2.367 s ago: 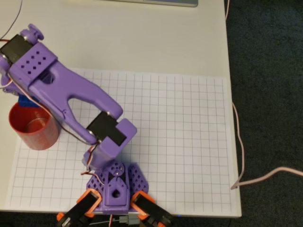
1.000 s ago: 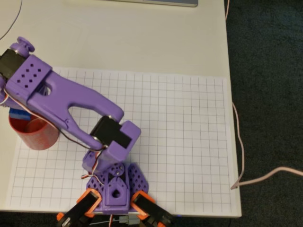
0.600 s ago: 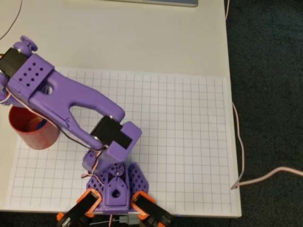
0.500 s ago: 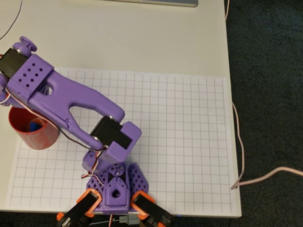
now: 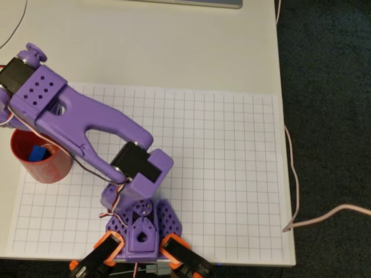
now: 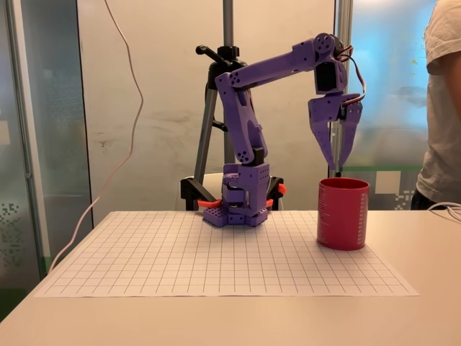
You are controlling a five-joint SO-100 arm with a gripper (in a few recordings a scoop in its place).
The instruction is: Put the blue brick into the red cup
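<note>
One purple arm (image 6: 248, 115) on my end, and I'm going by the side-on fixed view from the front of the table to the back. Nearest is the bare tabletop (image 6: 216, 317), then the white grid mat (image 6: 216, 252) laid flat on it. Standing on the mat's right side in that view is the red cup (image 6: 343, 213), upright, with its mouth facing up. From the overhead view the cup (image 5: 49, 168) sits at the left edge of the mat, and I can see the blue brick (image 5: 38, 153) lying inside it, down on the bottom, partly tucked under the arm's forearm from that angle. The gripper (image 6: 336, 160) hangs straight above the cup in the fixed view, tips pointing down and clear of the rim, not touching anything. Its two fingers look spread a bit with a visible gap of daylight between them, and nothing is in that gap, so I'd call it parted and empty. Behind the cup is the arm's base (image 6: 240, 202), clamped down near the mat's back edge with orange clamps (image 5: 104, 249) that show best from overhead. Further back there's a black tripod (image 6: 216, 108) against the wall, a thin cable (image 6: 119, 137) drooping down the left side, and a person in a white shirt (image 6: 443, 108) standing at the far right edge.
</note>
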